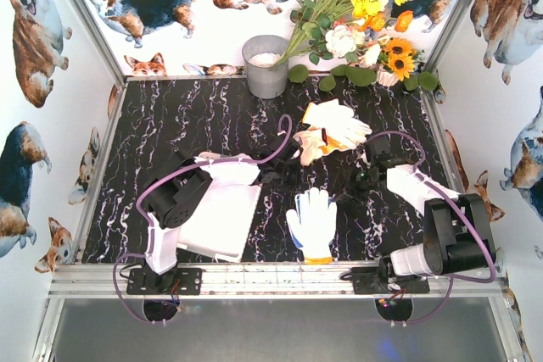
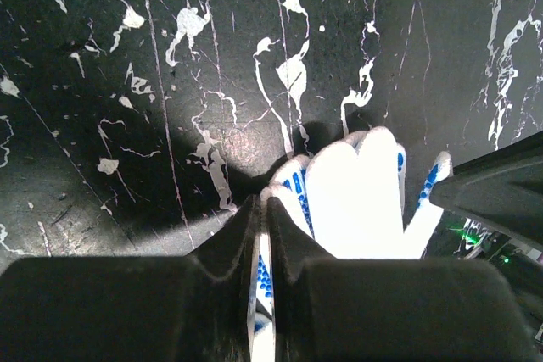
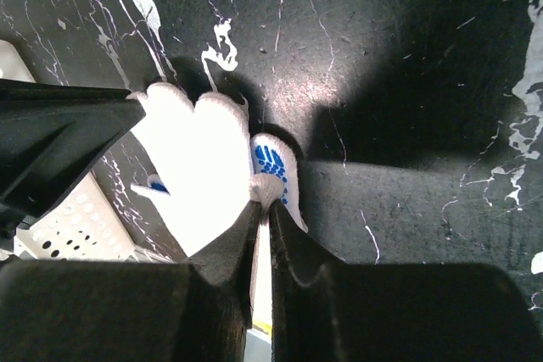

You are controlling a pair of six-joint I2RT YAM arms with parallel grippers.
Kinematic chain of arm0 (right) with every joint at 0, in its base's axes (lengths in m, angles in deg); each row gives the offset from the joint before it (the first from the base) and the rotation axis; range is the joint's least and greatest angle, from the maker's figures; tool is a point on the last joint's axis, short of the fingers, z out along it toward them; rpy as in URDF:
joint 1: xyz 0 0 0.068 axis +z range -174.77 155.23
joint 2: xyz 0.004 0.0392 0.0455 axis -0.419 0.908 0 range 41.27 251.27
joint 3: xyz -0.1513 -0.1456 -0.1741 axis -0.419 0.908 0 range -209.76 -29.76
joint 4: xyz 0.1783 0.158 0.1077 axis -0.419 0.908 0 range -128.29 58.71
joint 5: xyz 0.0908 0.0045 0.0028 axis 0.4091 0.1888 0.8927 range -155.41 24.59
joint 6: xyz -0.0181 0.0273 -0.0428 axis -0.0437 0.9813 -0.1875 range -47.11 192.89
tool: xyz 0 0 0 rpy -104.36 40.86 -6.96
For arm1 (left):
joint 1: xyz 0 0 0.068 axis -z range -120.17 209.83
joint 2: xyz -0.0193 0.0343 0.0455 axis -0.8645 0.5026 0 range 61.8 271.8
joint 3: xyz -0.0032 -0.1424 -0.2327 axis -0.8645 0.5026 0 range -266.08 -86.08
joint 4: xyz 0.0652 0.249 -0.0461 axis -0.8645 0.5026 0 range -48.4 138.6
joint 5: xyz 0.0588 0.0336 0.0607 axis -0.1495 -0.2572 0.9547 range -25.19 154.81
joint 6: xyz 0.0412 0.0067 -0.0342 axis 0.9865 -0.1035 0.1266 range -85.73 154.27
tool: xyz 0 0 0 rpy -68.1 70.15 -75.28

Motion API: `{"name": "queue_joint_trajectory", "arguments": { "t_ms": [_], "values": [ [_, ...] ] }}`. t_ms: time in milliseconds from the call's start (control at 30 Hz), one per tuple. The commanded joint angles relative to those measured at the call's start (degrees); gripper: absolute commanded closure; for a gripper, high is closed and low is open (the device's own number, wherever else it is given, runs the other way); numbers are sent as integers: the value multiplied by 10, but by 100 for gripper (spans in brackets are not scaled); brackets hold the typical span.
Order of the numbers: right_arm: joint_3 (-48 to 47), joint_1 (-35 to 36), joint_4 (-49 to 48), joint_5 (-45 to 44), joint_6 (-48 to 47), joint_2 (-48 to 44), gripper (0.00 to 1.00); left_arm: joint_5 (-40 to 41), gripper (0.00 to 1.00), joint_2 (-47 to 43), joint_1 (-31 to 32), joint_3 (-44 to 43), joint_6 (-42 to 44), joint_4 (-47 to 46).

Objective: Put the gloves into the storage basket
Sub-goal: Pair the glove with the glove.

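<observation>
Step in hand: the grasp.
- Left hand [image 2: 265, 201]: pinched shut on one side edge of the blue-dotted glove [image 2: 352, 201].
- Right hand [image 3: 261, 205]: closed tight on the opposite edge.
- The glove sits at the middle of the near edge of the surface [image 1: 212, 116].
- Storage basket [image 1: 229, 225]: just beside it, toward the near-left corner.
- Next move, probably: open both hands, then close them again.
- Other gloves [image 1: 335, 129] wait mid-surface.

Top view bright and even. Wrist views dim, hard shadows on the black marble-patterned surface [image 3: 407, 82]; white knit glove [image 3: 199, 175] overexposed; black fingers [image 3: 221, 294] softly blurred.
</observation>
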Motion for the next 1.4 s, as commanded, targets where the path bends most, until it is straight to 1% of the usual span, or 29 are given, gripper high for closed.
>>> {"name": "queue_joint_trajectory", "arguments": {
  "t_ms": [0, 467, 633, 900, 1200, 1233, 1300, 1333, 1367],
  "values": [
    [0, 0, 0, 5, -10, -12, 95, 12, 100, -16, -3, -1, 12, -9],
    [-18, 14, -11, 12, -15, 18, 95, 30, 100, -62, -2, 43, 1, -11],
    [-32, 25, -11, 10, -21, 36, 95, 43, 100, -59, -2, 40, -1, 5],
    [-49, 45, -10, 2, -22, 52, 95, 55, 100, -59, -2, 59, -6, 5],
    [-56, 58, -37, -2, -19, 86, 95, 80, 100, -42, -2, 47, 6, 13],
    [-58, 59, -37, -2, -20, 92, 95, 82, 96, -41, -2, 42, 11, 16],
    [-62, 59, -36, 1, -23, 95, 89, 86, 79, -46, -1, 31, 22, 23],
    [-62, 59, -36, 2, -24, 91, 84, 86, 72, -51, 1, 26, 29, 24],
    [-61, 59, -36, 3, -24, 84, 78, 85, 68, -54, 1, 21, 37, 23]
  ]
}}
